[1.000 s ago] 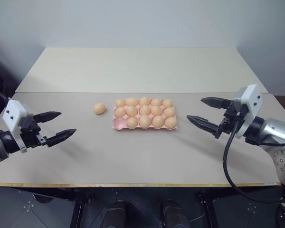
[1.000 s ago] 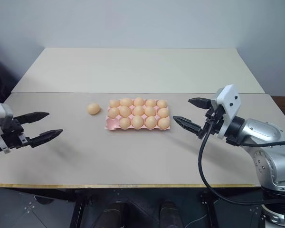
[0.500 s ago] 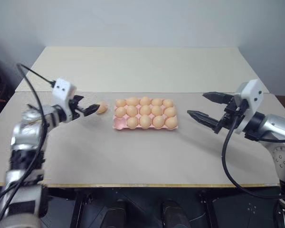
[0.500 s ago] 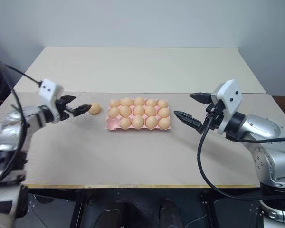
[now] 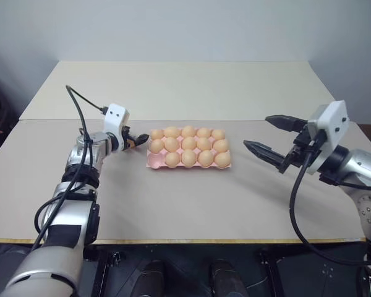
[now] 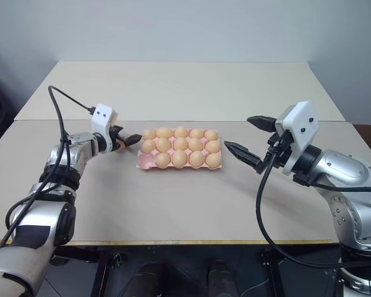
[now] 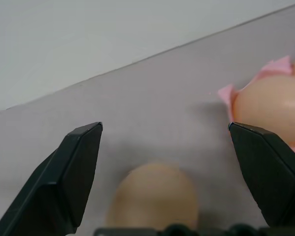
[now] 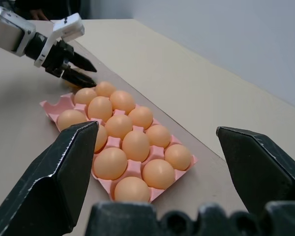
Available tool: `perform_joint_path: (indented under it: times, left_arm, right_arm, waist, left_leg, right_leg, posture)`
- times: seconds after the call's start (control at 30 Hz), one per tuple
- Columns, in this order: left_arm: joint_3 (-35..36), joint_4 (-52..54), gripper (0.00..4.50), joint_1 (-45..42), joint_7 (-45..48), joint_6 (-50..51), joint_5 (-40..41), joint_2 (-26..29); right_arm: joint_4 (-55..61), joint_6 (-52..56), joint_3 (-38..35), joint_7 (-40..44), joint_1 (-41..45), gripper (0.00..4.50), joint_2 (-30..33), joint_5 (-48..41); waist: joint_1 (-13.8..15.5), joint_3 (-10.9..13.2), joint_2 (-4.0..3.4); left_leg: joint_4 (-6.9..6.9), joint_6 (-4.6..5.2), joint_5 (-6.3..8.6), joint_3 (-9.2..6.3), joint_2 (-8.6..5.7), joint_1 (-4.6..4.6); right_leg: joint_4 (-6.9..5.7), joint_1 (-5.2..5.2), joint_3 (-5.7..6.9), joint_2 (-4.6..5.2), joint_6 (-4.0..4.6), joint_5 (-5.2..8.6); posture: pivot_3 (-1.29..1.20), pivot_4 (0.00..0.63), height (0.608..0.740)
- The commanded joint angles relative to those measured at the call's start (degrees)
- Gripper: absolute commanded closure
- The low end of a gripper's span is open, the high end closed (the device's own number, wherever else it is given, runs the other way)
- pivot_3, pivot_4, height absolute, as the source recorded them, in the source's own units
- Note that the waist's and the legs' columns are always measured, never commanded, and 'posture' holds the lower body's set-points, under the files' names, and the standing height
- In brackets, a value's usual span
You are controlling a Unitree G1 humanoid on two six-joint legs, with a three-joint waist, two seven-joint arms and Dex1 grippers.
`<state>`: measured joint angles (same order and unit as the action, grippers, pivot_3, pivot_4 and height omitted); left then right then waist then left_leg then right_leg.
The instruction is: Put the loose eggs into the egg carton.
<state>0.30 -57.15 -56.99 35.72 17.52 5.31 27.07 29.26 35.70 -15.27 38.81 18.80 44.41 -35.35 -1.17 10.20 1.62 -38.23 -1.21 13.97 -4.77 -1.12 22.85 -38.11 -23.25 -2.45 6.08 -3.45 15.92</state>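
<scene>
Loose egg (image 7: 155, 196) between open left claw (image 7: 167, 167) fingers, beside egg carton (image 5: 153, 162)

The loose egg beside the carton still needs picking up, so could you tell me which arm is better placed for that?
The left. The left gripper has its open jaws on either side of the loose egg, just left of the egg carton. The right gripper hovers open on the carton's right side.

Even, soft overhead light, faint shadows on table (image 5: 173, 204); left wrist view blurry up close.
</scene>
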Motion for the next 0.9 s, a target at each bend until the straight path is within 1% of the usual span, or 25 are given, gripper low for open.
perform_joint_path:
  times: [0.03,0.13,0.3,0.33,0.4,0.57,0.6,0.73,0.9]
  left_arm:
    - [0.9,-0.3,0.02,-0.6,-0.4,-1.9,-0.5,-0.1]
    - [2.7,-0.1,0.02,-0.9,-0.9,-1.7,0.3,0.2]
    - [2.3,0.0,0.02,-0.3,0.8,-1.1,-0.8,1.0]
    - [2.0,0.2,0.42,0.0,1.1,-0.9,-1.0,1.0]
    - [1.7,0.6,0.9,0.4,1.8,-0.5,-1.3,1.0]
    - [2.3,2.1,2.48,0.7,1.8,-0.2,-1.0,1.4]
    - [2.6,3.0,2.62,0.8,2.1,0.0,-0.7,1.8]
    - [2.6,12.8,2.65,3.5,6.1,1.7,0.4,5.1]
    - [3.0,32.1,2.65,8.1,14.7,9.6,6.0,9.1]
  right_arm:
    - [2.0,0.5,-2.4,-0.7,0.1,0.0,0.4,-2.0]
    - [2.2,0.1,-1.9,-0.5,-0.2,0.0,0.5,-1.8]
    - [1.4,-0.1,-1.3,-1.0,1.1,0.0,0.2,-1.9]
    - [1.2,-0.2,-1.2,-1.1,1.5,0.0,0.2,-1.7]
    - [0.7,-0.1,-1.1,-1.7,2.2,0.0,-0.2,-1.7]
    - [0.2,0.1,-1.0,-2.9,2.9,0.0,-0.4,-1.4]
    - [0.4,0.0,-1.1,-3.0,2.5,0.0,-0.4,-1.5]
    - [1.3,0.2,-1.7,-3.6,1.6,0.0,-0.4,-1.8]
    - [2.0,0.1,-2.2,-4.2,0.3,0.0,-0.3,-1.9]
  waist:
    - [0.1,0.0,0.0]
    - [0.1,0.0,0.0]
    - [0.1,0.0,0.0]
    - [0.1,0.0,0.0]
    - [0.0,0.0,0.0]
    - [0.1,0.0,0.0]
    - [0.1,0.0,0.0]
    - [-0.3,0.0,0.0]
    - [-0.8,0.0,0.0]
  left_leg:
    - [0.0,0.0,0.0,0.0,0.0,0.01]
    - [-0.03,0.0,0.0,-0.02,0.0,0.02]
    - [-0.04,0.0,0.0,-0.02,0.0,0.02]
    - [-0.04,0.0,0.0,-0.02,0.0,0.02]
    - [-0.04,0.0,0.0,-0.02,-0.01,0.02]
    - [-0.04,0.0,0.0,-0.03,-0.01,0.02]
    - [-0.04,0.0,0.0,-0.03,-0.01,0.02]
    - [-0.04,0.0,0.0,-0.04,0.0,0.04]
    - [-0.05,0.0,0.0,-0.07,0.0,0.06]
  right_leg:
    - [0.0,0.0,0.01,0.0,0.0,0.0]
    - [0.0,0.0,0.01,0.0,0.0,0.0]
    - [-0.01,0.0,0.01,0.0,0.0,0.0]
    - [-0.01,0.0,0.01,0.0,0.0,0.0]
    - [-0.01,0.0,0.01,0.0,0.0,0.0]
    - [-0.01,0.0,0.01,0.0,0.0,0.0]
    - [-0.01,0.0,0.02,0.0,0.0,0.0]
    - [-0.05,-0.01,0.01,0.0,0.0,0.0]
    - [-0.11,-0.02,0.01,0.0,0.0,0.0]
  posture:
    - [0.0,0.15,0.74]
    - [0.0,0.15,0.74]
    - [0.0,0.15,0.74]
    - [0.0,0.15,0.74]
    - [0.0,0.15,0.74]
    - [0.0,0.15,0.74]
    - [0.0,0.15,0.74]
    - [0.0,0.15,0.74]
    - [0.0,0.15,0.74]
